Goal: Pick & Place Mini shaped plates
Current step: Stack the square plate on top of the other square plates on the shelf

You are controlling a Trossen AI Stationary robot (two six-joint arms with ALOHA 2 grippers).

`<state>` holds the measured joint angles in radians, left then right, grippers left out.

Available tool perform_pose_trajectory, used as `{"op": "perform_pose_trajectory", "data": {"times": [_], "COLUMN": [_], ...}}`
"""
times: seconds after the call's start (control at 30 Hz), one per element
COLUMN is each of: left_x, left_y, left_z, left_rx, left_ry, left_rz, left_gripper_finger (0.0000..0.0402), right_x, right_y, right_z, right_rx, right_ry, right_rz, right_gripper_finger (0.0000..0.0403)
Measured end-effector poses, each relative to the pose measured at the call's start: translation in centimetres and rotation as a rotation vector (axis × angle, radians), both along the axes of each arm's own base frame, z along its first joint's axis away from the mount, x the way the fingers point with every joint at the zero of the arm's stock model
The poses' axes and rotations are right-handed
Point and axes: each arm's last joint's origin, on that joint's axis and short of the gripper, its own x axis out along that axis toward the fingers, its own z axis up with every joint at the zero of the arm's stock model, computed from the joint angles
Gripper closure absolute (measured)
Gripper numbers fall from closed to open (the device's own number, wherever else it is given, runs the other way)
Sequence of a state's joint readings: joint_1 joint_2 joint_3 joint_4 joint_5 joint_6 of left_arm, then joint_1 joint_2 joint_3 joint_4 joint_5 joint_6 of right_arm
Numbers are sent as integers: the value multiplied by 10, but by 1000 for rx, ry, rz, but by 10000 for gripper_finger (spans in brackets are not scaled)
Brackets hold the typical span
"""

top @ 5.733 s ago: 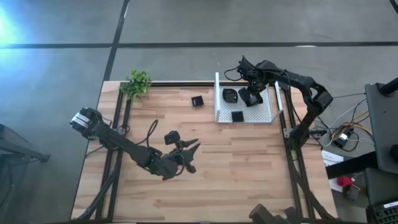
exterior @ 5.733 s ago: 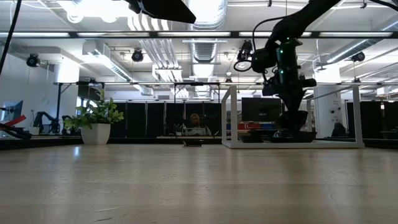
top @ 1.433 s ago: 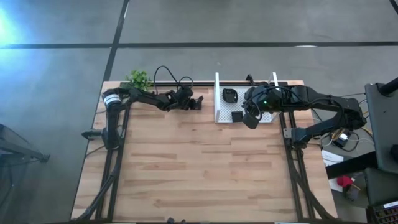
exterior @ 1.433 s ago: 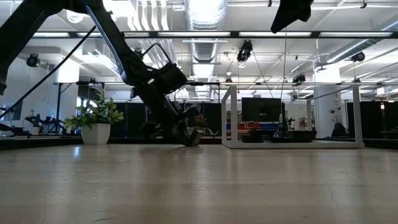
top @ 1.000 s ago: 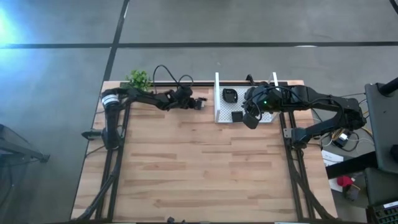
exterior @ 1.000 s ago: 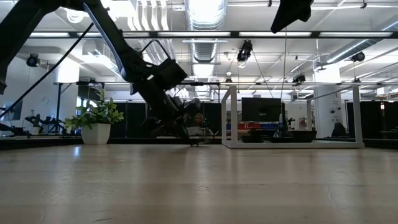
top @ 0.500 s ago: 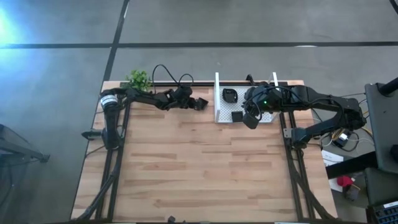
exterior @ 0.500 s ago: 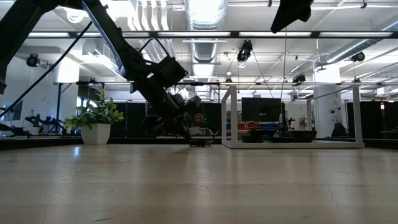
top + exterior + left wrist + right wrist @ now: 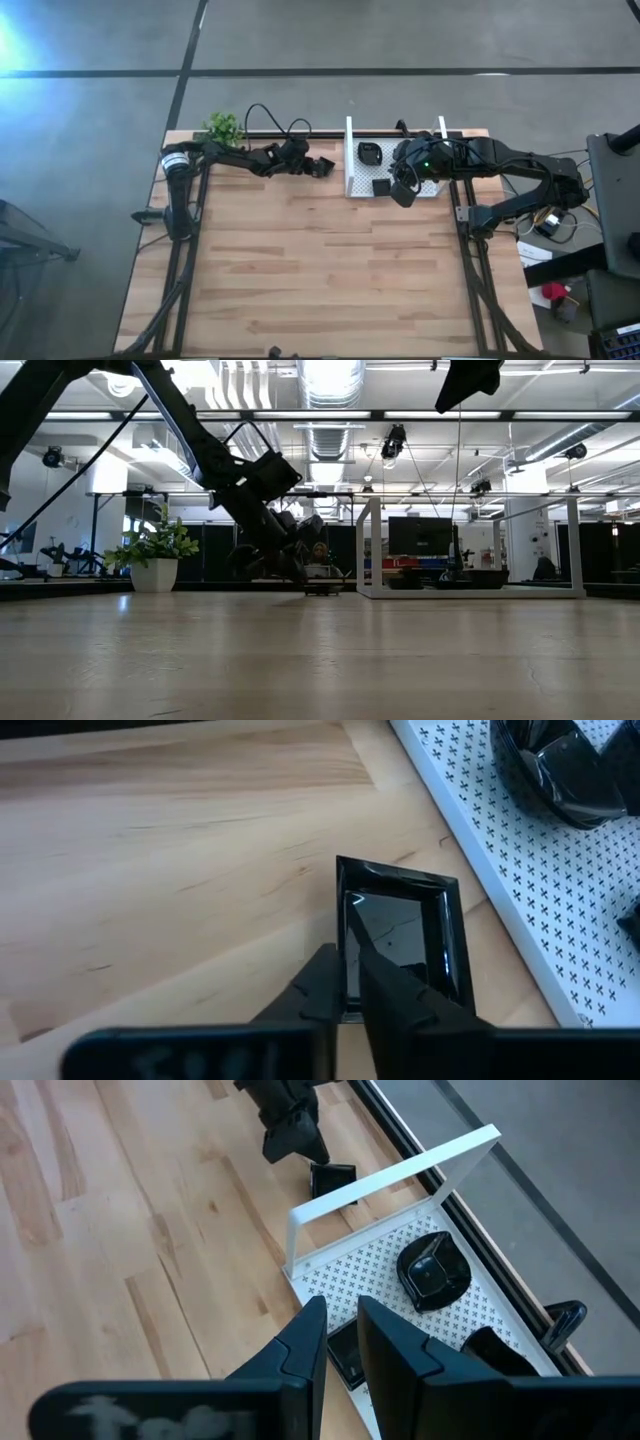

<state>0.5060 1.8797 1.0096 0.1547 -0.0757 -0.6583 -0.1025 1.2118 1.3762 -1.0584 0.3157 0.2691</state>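
- Left gripper (image 9: 352,982) is at the far side of the table (image 9: 320,270), just left of the white mesh tray (image 9: 352,186). Its fingers straddle the near rim of a square black mini plate (image 9: 405,935); the gap betw. them is narrow, and I can't tell whether they pinch the rim or are letting go.
- That square plate lies on the wood beside the tray's outer wall — flat or slightly tipped, unclear.
- Low view: left gripper (image 9: 300,560) sits low near the tabletop, with the plate (image 9: 323,588) a small dark shape at the table's far edge.
- Right gripper (image 9: 340,1330) hangs above the tray's near-left part, fingers a little apart, nothing betw. them.
- In the tray: a rounded black dish (image 9: 432,1270), a square dish (image 9: 381,187) near the front wall, and another dark dish (image 9: 495,1352) partly seen.
- Small potted plant (image 9: 224,129) at the far-left corner of the table.
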Motion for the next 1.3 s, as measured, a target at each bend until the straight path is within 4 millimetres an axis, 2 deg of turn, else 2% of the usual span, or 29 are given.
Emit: {"op": "perform_pose_trajectory", "data": {"times": [0.23, 0.7, 0.83, 1.0, 1.2, 1.3], "left_x": [0, 3, 3, 3, 3, 2], "left_y": [0, -2, -2, -2, -2, -3], "left_z": [0, -11, -11, -11, -9, 0], "left_rx": [6, -20, -20, -9, 11, 42], "left_ry": [2, 21, 22, 27, 35, 26], "left_rz": [14, -8, -9, -21, -40, -50], "left_gripper_finger": [319, 317, 337, 393, 400, 401], "right_x": [0, 0, 0, 0, 0, 0], "right_y": [0, 0, 0, 0, 0, 0], "right_z": [0, 0, 0, 0, 0, 0], "right_rx": [0, 0, 0, 0, 0, 0], "right_ry": [-1, -1, -1, -1, -1, -1], "right_rz": [0, 0, 0, 0, 0, 0], "right_gripper_finger": [346, 346, 346, 346, 346, 346]}}
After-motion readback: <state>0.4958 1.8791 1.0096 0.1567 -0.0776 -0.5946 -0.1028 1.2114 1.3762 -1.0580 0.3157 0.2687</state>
